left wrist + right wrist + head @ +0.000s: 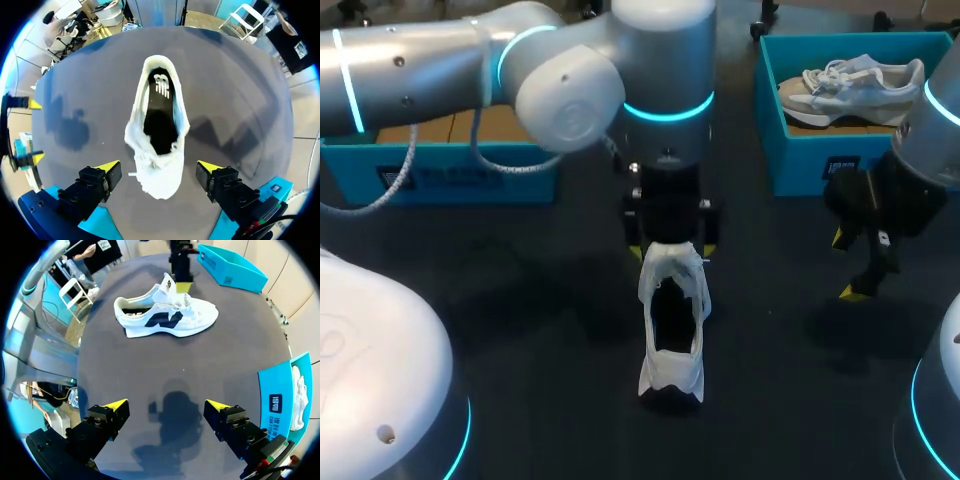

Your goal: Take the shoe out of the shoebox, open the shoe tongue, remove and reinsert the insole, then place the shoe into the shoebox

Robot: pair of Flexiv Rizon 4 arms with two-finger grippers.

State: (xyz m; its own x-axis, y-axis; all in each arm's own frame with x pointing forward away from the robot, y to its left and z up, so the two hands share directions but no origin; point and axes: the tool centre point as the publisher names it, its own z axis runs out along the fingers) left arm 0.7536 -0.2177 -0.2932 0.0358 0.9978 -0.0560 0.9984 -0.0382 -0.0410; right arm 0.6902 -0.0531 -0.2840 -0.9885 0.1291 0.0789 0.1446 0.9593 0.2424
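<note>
- The white shoe (672, 320) stands on its sole on the dark table (520, 330), outside the shoebox.
- The shoe's opening faces up, and a dark insole (159, 115) lies inside it.
- The left gripper (159, 167) hangs over the toe end of the white shoe. Its fingers are spread wide, one on each side of the toe, with a gap between each finger and the shoe.
- The right gripper (166, 405) hangs well apart from the white shoe, off the flank that bears the dark logo. Its fingers stand apart with nothing between them.
- The blue shoebox (800, 165) sits beyond the white shoe's toe end, toward the right arm's side, and holds a second shoe (850, 85).
- Another blue box (460, 175) also sits beyond the toe end, toward the left arm's side.
</note>
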